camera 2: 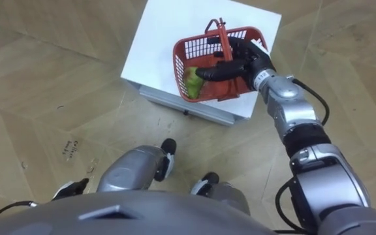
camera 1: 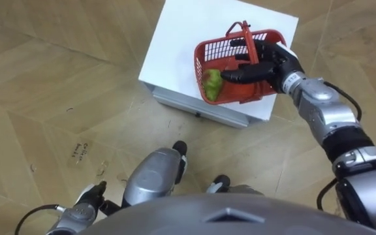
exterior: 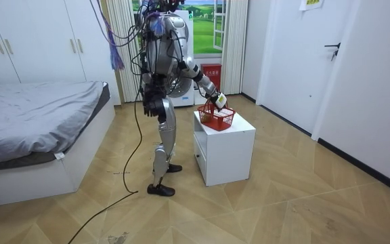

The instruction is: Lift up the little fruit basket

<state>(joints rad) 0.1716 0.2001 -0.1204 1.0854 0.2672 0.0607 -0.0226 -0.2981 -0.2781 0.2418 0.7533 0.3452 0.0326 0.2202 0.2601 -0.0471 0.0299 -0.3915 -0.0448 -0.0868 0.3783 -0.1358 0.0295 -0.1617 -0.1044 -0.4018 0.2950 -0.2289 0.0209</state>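
Observation:
A red plastic fruit basket (camera 1: 202,60) (camera 2: 179,55) stands on the near right part of a white cabinet's top (camera 1: 175,46), its red handle (camera 1: 243,31) raised. A green fruit (camera 1: 212,83) lies in its near left corner. My right hand (camera 1: 269,65) (camera 2: 243,64) reaches in from the right over the basket, just below the handle. Its fingers are stretched out across the basket's inside and the thumb points at the fruit. In the room view I stand at the cabinet (exterior: 225,146), right arm held out to the basket (exterior: 217,118). My left hand (camera 1: 89,203) hangs low by my hip.
The low white cabinet has a drawer front (camera 1: 201,108) facing me. Herringbone wood floor (camera 1: 57,78) lies all around it. In the room view a bed (exterior: 39,129) stands to the left, behind me, with wardrobes (exterior: 39,41) and a window beyond.

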